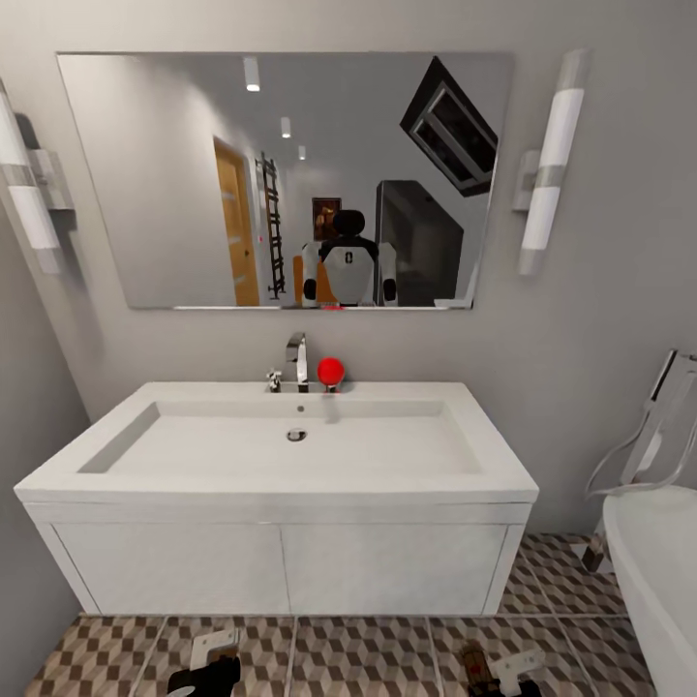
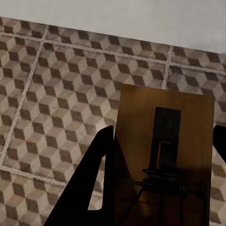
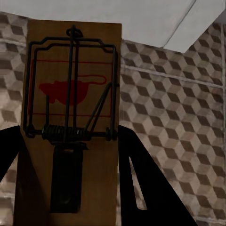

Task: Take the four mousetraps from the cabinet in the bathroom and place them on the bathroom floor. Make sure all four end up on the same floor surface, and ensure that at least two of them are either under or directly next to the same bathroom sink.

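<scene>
I face the white wall-hung bathroom sink (image 1: 281, 489) with its chrome faucet (image 1: 297, 363). Low in front of it, over the cube-patterned bathroom floor (image 1: 368, 653), are both grippers. My left gripper (image 1: 208, 666) (image 2: 164, 132) is shut on a brown wooden mousetrap (image 2: 165, 155) held above the tiles. A second mousetrap (image 3: 70, 108) (image 1: 474, 665), with a red mouse print and a wire spring, is clamped in my right gripper (image 1: 503, 673) (image 3: 69, 132). The sink's white body (image 3: 117, 19) lies just beyond both traps. The cabinet is in view.
A white bathtub (image 1: 658, 571) with a chrome hose fitting stands at the right. A red ball (image 1: 330, 370) sits beside the faucet. A large mirror (image 1: 281, 179) with two wall lamps hangs above. A grey wall closes the left side.
</scene>
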